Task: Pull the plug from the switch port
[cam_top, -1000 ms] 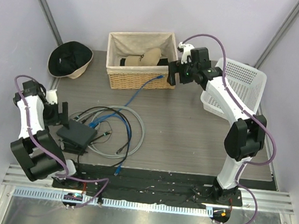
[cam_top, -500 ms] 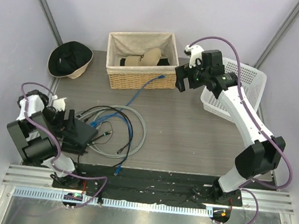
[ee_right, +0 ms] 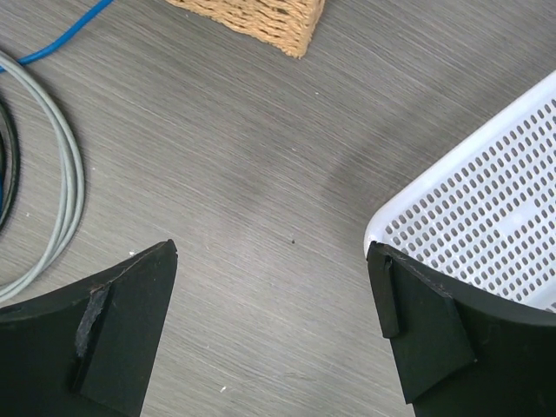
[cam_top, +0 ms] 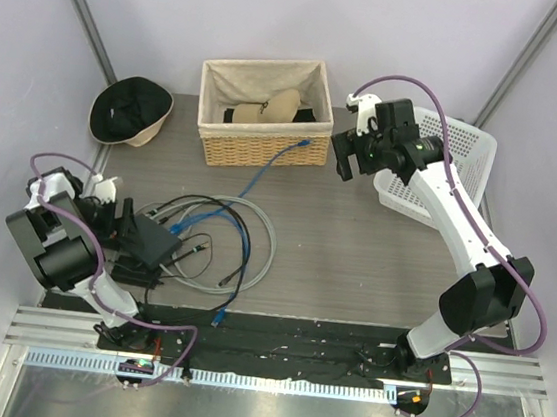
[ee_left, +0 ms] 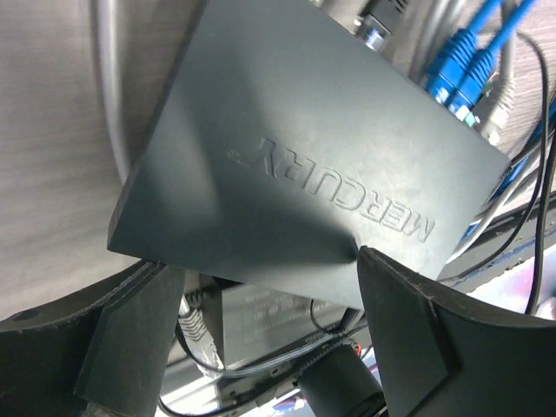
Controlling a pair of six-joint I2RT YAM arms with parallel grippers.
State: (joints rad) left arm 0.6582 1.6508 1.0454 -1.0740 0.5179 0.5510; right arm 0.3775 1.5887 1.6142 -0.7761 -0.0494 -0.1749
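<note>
Closes in with left claw (ee_left: 261, 265), spread wide around one black switch (ee_left: 295, 148) bearing two blue plugs (ee_left: 450, 65); holds right claw (ee_right: 271, 252) wide.

Left tool (ee_left: 265, 262) low, jaws spread wide; right tool (ee_right: 271, 254) raised, jaws wide apart
</note>
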